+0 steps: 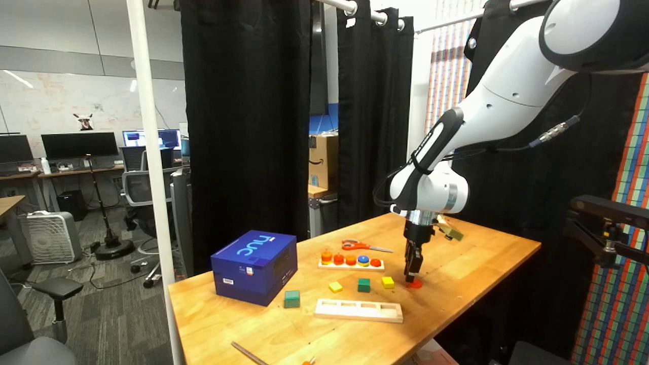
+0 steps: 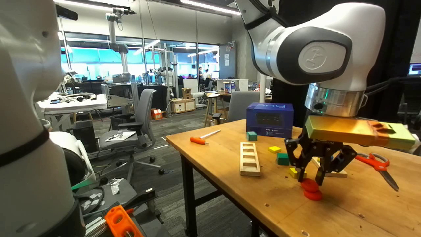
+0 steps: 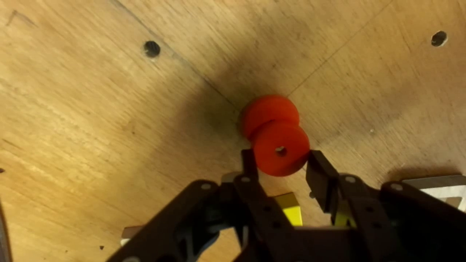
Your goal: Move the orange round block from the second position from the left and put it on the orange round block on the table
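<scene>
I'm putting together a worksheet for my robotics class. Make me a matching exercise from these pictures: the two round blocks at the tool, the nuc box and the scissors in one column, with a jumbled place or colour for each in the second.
Things
1. Upper round block
2. Lower round block
3. Nuc box
4. Scissors

Places and colours
A. Blue, with light lettering
B. On the table, partly covered from above
C. Orange-red handles
D. Between the fingers of the tool

Pairs: 1-D, 2-B, 3-A, 4-C
</scene>
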### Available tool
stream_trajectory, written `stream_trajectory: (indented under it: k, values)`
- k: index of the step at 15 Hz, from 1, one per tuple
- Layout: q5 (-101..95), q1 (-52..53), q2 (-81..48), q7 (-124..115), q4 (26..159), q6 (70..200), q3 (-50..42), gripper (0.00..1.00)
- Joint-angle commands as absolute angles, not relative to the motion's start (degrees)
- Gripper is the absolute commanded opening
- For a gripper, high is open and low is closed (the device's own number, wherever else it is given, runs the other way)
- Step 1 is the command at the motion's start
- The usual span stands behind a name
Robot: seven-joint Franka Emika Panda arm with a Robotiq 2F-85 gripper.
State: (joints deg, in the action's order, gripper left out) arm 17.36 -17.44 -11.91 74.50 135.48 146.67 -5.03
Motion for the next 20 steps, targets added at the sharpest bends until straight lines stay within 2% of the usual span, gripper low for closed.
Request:
stream_trajectory:
  k: [1,2,3,4,8,9,16,20]
  values:
    - [18.48,-18.02,-11.43,76.5,136.48,147.84,-5.17,0.2]
    - [18.43,-18.06,-11.47,76.25,136.44,147.44,-5.3,0.32]
    - [18.38,-18.09,-11.48,76.2,136.47,147.38,-5.39,0.65]
    - [18.49,-18.15,-11.5,76.26,136.52,147.34,-5.44,0.66]
    - [18.45,-18.42,-11.49,76.25,137.21,147.34,-5.62,0.95]
    - [18.32,-18.44,-11.3,76.13,137.51,147.35,-5.69,0.99]
    - [14.84,-17.59,-3.61,72.42,142.89,145.49,-7.78,1.0]
    - [9.19,-16.5,7.42,56.39,147.98,134.84,-10.73,1.0]
